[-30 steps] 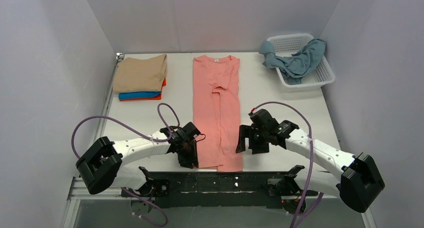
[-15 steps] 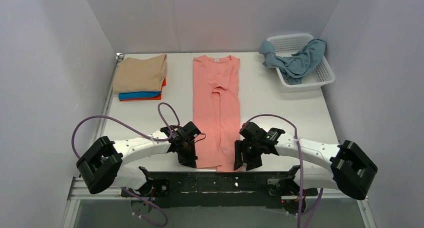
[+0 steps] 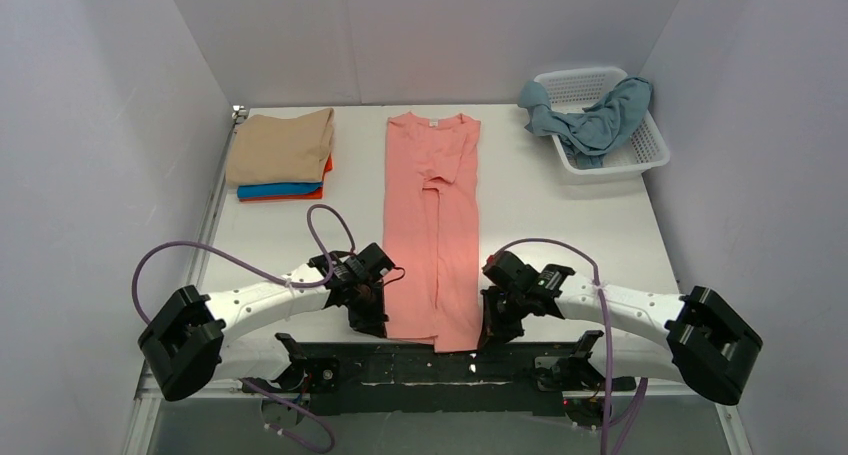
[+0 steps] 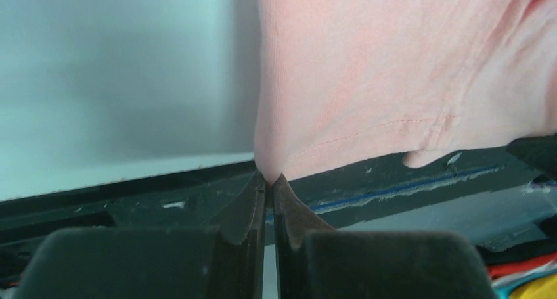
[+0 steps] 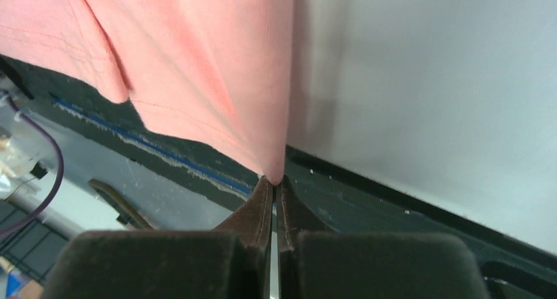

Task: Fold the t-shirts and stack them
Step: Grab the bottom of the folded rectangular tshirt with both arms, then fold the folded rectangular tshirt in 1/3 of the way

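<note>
A salmon pink t-shirt [image 3: 433, 215] lies as a long strip down the middle of the table, sleeves folded in, collar at the far end. My left gripper [image 3: 374, 321] is shut on its near left hem corner [image 4: 269, 171]. At the near right hem corner [image 5: 272, 167] my right gripper [image 3: 490, 330] is shut too. In both wrist views the cloth rises in a peak from the pinched tips. A folded stack, beige t-shirt [image 3: 282, 147] over blue [image 3: 270, 189] and orange [image 3: 322, 180], sits at the far left. The grey-blue t-shirt [image 3: 592, 120] is crumpled in the basket.
The white lattice basket [image 3: 640, 153] stands at the far right corner. A black rail [image 3: 430, 360] with the arm bases runs along the near table edge, just under the shirt's hem. White walls close the table on three sides.
The right gripper moved in to the shirt's near right hem corner and shut on it. The left gripper finished closing on the near left corner. The hem has shifted slightly.
</note>
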Controlling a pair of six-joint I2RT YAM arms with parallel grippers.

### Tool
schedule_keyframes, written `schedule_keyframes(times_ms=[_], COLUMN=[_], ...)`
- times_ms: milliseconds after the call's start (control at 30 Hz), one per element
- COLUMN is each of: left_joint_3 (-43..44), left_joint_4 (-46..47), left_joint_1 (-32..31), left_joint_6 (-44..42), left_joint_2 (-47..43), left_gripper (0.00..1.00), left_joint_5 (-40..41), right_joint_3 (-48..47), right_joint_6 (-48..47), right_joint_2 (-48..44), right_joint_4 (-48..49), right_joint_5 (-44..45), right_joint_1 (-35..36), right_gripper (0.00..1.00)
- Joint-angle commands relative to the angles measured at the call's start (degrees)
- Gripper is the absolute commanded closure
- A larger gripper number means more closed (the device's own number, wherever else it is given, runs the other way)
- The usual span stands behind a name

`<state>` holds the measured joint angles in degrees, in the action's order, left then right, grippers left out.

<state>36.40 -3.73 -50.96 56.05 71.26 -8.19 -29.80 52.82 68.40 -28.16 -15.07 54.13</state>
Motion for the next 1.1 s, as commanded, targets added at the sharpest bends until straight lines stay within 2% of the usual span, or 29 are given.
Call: schedule_keyframes(times_ms=[0, 167, 267, 367, 533, 733, 800, 900, 1067], left_joint_3=[-0.2, -4.1, -3.0, -0.7, 3.9, 8.1, 10.3, 16.4, 23.4], left_joint_4=[-14.2, -11.4, -11.1, -10.9, -12.0, -9.7, -8.2, -11.4, -10.2], left_joint_1=[0.3, 0.3, 0.3, 0.3, 1.8, 8.8, 10.1, 12.3, 16.6], left_joint_6=[-3.9, -1.5, -1.5, -1.7, -1.0, -0.6, -1.8, -4.4, -5.9], left_joint_2=[-4.5, -5.4, -5.1, -6.2, -5.1, -1.2, -0.3, 3.6, 10.2], left_gripper=[1.0, 1.0, 1.0, 1.0, 1.0, 1.0, 1.0, 1.0, 1.0], left_joint_5=[-1.8, -6.7, -7.7, -7.5, -5.1, -5.6, -3.6, 1.1, 4.6], right_joint_3=[3.5, 5.5, 4.3, 1.7, -4.4, -11.5, -14.3, -19.3, -27.2], right_joint_6=[2.7, 4.7, 4.9, 3.7, 0.9, -8.5, -11.6, -15.4, -18.4], right_joint_2=[-5.9, -10.5, -10.4, -10.3, -9.1, -5.8, -3.2, 1.0, 9.3], right_joint_4=[-1.1, 2.2, 3.5, 1.5, -2.0, -2.7, -2.4, -1.8, -0.4], right_joint_5=[-5.4, -8.9, -9.7, -7.5, 1.2, 5.0, 4.2, 4.1, 3.5], right_joint_1=[0.5, 0.8, 1.1, 1.1, 0.2, -6.9, -10.0, -13.7, -20.1], right_gripper=[0.99, 0.99, 0.99, 0.99, 0.99, 0.99, 0.99, 0.99, 0.99])
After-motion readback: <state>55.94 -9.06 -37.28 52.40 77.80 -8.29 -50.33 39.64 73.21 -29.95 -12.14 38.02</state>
